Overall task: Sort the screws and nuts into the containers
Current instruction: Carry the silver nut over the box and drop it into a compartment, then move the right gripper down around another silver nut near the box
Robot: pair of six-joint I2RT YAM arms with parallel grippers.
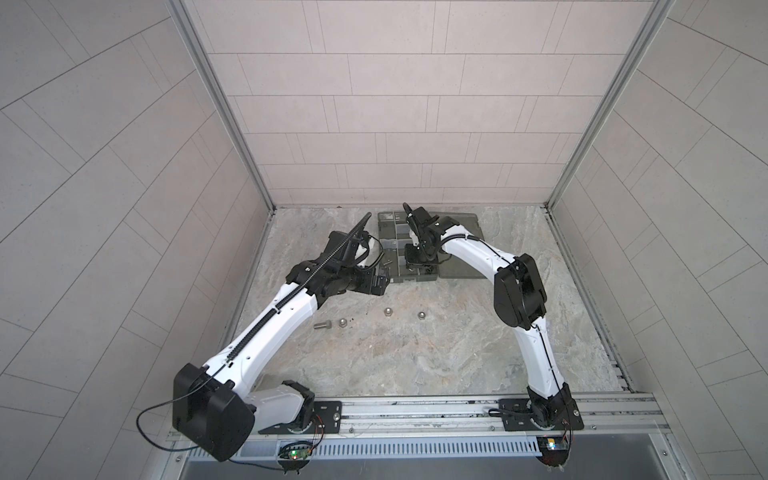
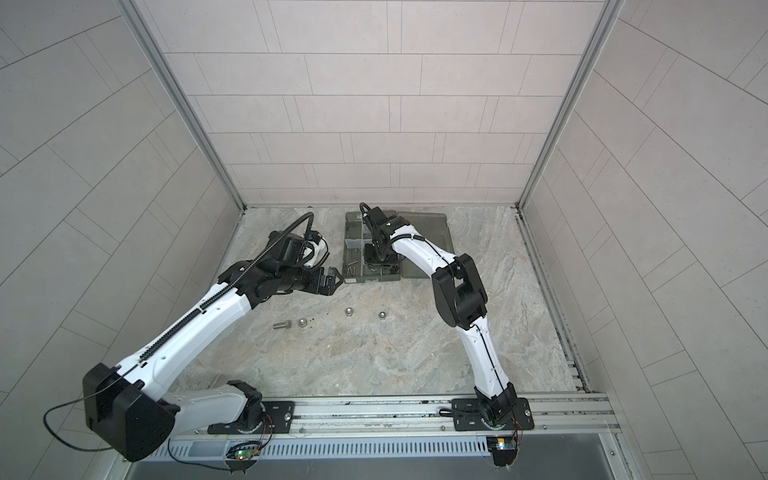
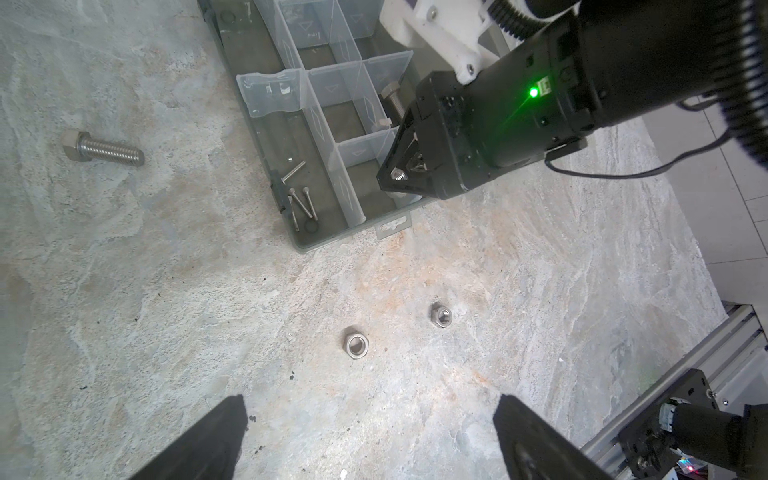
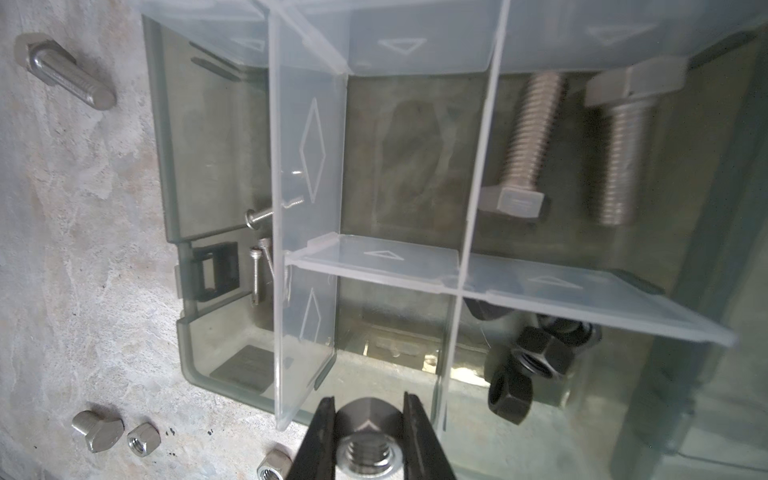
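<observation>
Where our right hand [image 4: 368, 405] hangs: low over the organizer box's [image 4: 166, 158] near edge, between two upright light grey dividers [image 4: 309, 174], fingers clamped on a silver nut [image 4: 365, 451].
Held nut: shiny, hex-sided, threaded bore facing our wrist camera.
Our left hand [image 3: 370, 409]: spread wide above the counter [image 3: 166, 332], just beside the box's near left corner.
Compartments: thin screws [image 4: 257, 274] along the left wall; black nuts [image 4: 536, 357] near right, two thick bolts [image 4: 528, 141] behind them.
Loose on counter: one thick bolt [image 1: 322, 325] and three silver nuts [image 1: 387, 312] in a spaced row before the box; a second thick bolt [image 3: 104, 147] left of it.
Lid [image 2: 432, 226]: flat on the counter, right of the box.
</observation>
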